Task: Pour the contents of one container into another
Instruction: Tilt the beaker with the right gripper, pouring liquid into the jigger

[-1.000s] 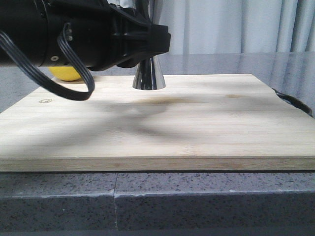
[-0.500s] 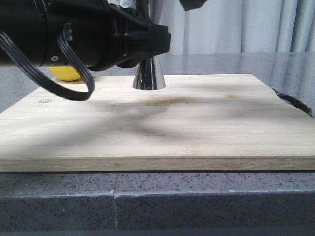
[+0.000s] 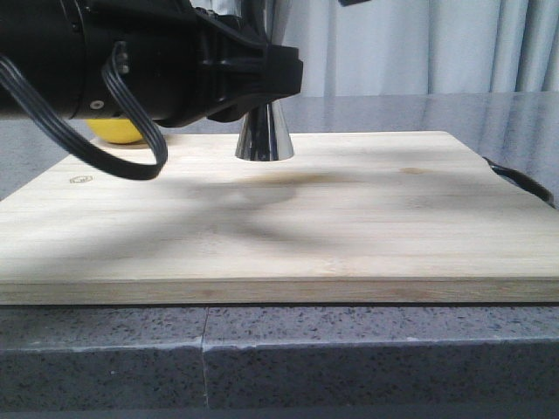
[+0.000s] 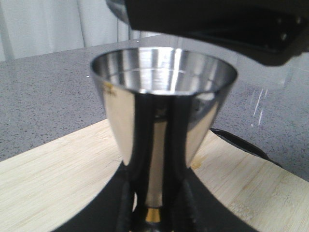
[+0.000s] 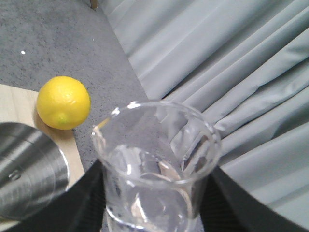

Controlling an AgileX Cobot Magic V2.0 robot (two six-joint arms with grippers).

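Observation:
The steel jigger [image 4: 164, 106] is held upright above the wooden board [image 3: 349, 201], its top cup open and its gold band [image 4: 153, 215] at the waist. My left gripper [image 4: 153, 205] is shut on that narrow waist. In the front view the left gripper hides the waist and parts of both cones of the jigger [image 3: 264, 135] show. My right gripper [image 5: 157, 198] is shut on the clear glass beaker [image 5: 157, 159], held in the air above and beside the jigger's rim [image 5: 29, 174]. I cannot tell whether there is liquid in the beaker.
A yellow lemon [image 3: 113, 131] lies at the board's far left corner, behind the left arm; the lemon [image 5: 63, 102] also shows in the right wrist view. A black object [image 3: 520, 179] sticks out at the board's right edge. Grey curtains [image 3: 419, 44] hang behind the stone counter [image 3: 349, 349].
A dark part of the right arm came into the top of the front view half a second ago and has now risen almost out of it. The left arm and jigger stayed still.

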